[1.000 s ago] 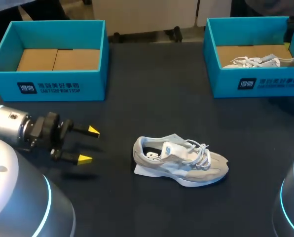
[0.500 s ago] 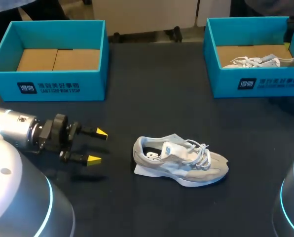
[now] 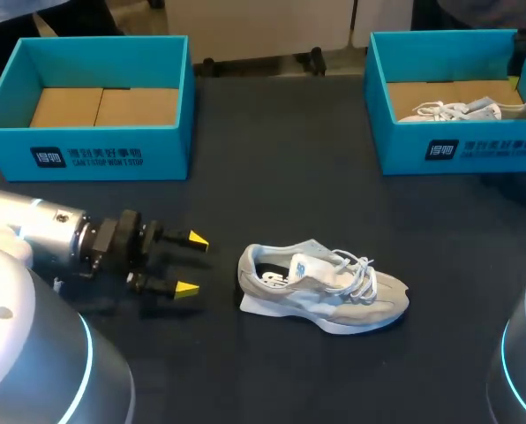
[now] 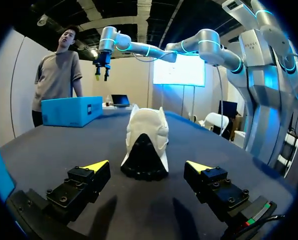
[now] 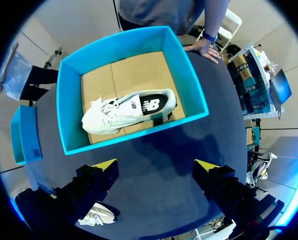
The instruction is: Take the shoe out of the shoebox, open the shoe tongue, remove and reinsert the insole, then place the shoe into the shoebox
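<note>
Head view: shoe (image 3: 325,287) lies on the bench (image 3: 272,177), heel toward the left fingers (image 3: 186,288), spread wide, empty, near it. Right fingers (image 5: 105,165), spread and empty, hang above a box (image 5: 124,42) holding another shoe (image 5: 126,112).

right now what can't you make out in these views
- Inside the front of the shoe on the table: in the head view the tongue and laces cover it; the left wrist view shows only its heel.
- Right hand: partly beyond the head view's edge.
- Second shoe in the right shoebox: heel end cut off by the head view's edge.
</note>
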Available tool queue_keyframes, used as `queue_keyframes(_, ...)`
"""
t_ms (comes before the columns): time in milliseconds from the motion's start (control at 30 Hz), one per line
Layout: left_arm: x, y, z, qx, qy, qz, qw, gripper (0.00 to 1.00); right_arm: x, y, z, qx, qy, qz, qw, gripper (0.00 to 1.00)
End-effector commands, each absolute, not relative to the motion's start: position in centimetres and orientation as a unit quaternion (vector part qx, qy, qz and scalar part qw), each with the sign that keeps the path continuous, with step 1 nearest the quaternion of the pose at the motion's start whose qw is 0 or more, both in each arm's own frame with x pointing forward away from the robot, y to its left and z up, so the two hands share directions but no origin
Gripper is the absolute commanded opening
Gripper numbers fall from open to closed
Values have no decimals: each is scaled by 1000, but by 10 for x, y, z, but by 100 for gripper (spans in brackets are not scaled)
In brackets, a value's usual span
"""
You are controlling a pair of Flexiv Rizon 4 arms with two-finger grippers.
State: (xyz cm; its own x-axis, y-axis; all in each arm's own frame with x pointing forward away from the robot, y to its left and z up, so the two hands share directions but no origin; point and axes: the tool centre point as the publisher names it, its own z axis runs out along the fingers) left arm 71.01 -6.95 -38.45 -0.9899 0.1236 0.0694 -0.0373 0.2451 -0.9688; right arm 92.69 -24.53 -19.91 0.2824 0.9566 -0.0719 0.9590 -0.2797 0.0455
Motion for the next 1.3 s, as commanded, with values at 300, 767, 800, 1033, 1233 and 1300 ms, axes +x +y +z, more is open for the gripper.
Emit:
queue_keyframes(300,710,-86,-395,-29,-790,610,53,100,927,-245,-199,800,599,-15,40,100)
queue_keyframes(767,711,-110,-398,1,-788,614,49,100,927,-245,-199,800,599,-15,40,100)
queue_keyframes(800,711,-112,-399,2,-788,614,50,100,927,-245,-199,800,599,-15,40,100)
queue_keyframes(1033,710,-122,-404,3,-790,611,51,100,927,-245,-199,800,599,-15,40,100)
queue_keyframes(1233,704,-128,-408,-6,-791,610,49,100,927,-245,-199,800,599,-15,40,100)
queue_keyframes(1300,704,-131,-409,-6,-792,609,49,100,927,-245,-199,800,599,-15,40,100)
